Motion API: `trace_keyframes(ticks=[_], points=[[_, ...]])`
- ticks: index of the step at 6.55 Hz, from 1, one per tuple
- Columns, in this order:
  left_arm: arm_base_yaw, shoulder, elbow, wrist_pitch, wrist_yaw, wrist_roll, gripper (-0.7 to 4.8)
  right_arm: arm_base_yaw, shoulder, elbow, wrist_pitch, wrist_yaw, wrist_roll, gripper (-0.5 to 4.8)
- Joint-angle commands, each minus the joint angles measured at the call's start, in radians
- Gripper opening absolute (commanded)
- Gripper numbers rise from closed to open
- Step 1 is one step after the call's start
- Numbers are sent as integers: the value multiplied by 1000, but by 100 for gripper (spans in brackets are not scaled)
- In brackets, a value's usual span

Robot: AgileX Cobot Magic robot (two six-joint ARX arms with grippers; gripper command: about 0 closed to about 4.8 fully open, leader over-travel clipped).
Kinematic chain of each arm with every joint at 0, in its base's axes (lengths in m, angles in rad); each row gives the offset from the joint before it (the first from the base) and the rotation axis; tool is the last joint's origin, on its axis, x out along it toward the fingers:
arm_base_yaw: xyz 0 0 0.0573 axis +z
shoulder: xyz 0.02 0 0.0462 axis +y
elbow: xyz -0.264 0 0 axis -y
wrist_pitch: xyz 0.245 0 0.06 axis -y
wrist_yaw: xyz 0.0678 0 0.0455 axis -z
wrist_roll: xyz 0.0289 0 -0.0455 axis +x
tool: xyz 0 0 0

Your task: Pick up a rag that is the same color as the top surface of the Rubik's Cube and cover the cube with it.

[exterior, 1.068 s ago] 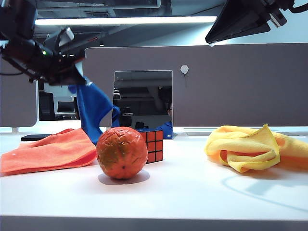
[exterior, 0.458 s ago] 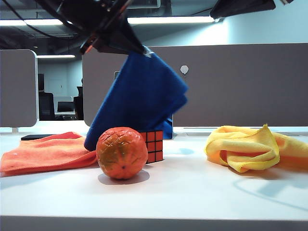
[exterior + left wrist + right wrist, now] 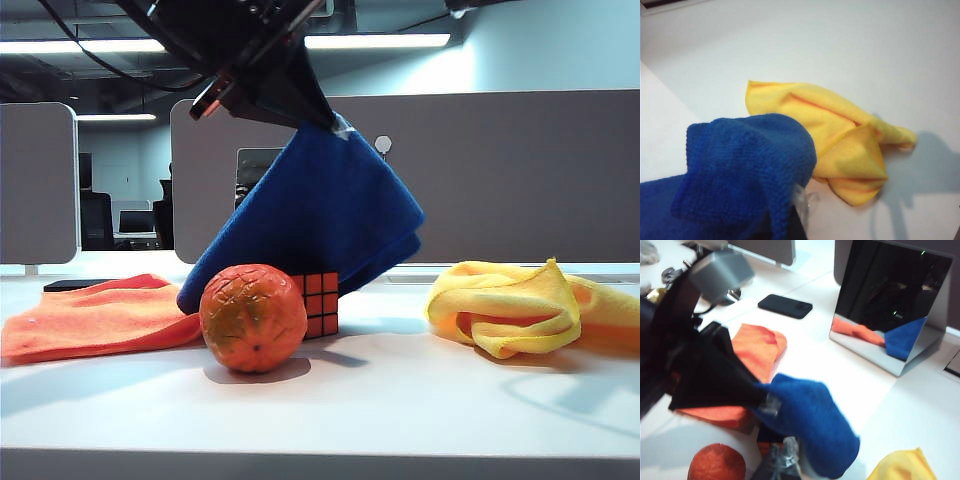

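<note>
The deep blue rag (image 3: 320,220) hangs from my left gripper (image 3: 330,122), which is shut on its upper corner above the table. Its lower folds drape down behind the Rubik's Cube (image 3: 320,300), a small cube with an orange-red face and black grid lines. In the left wrist view the rag (image 3: 740,170) bunches over my left gripper (image 3: 790,220). The right wrist view shows the rag (image 3: 810,425) held by the left gripper (image 3: 765,400), with the cube mostly hidden beneath. My right gripper (image 3: 785,452) hovers high above the scene, fingertips together and holding nothing.
An orange textured ball (image 3: 253,318) sits right in front of the cube. An orange cloth (image 3: 100,315) lies at the left, a yellow cloth (image 3: 520,305) at the right. A mirror (image 3: 890,305) stands behind, and a black phone (image 3: 785,306) lies beyond the orange cloth.
My left arm has swung from the far left toward the middle, carrying the blue rag until it hangs over the cube. The right arm has lifted out of the top of the view.
</note>
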Motion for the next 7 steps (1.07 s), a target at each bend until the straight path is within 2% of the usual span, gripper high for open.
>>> trace_keyframes(ticks=[1,2,3,5,6,7], points=[[-19,-6,2,-42,-22,-16,-5,-1,-34,3,8,3,-3,-5],[-25,-6,2,-81,-22,-58,-5,-1,-47,3,6,3,-3,-5],[-71,-6,2,-182,-20,-74,-5,-1,-72,3,-2,3,-3,-5],[-145,-6,2,-206,-44,-74,-5,0,-84,3,-9,2,-3,-5],[-188,-5,2,-224,-111,-74,-5,0,-99,3,-13,2,-3,-5],[-191,-4,2,-223,-129,-74,-5,0,-103,3,-13,2,-3,-5]])
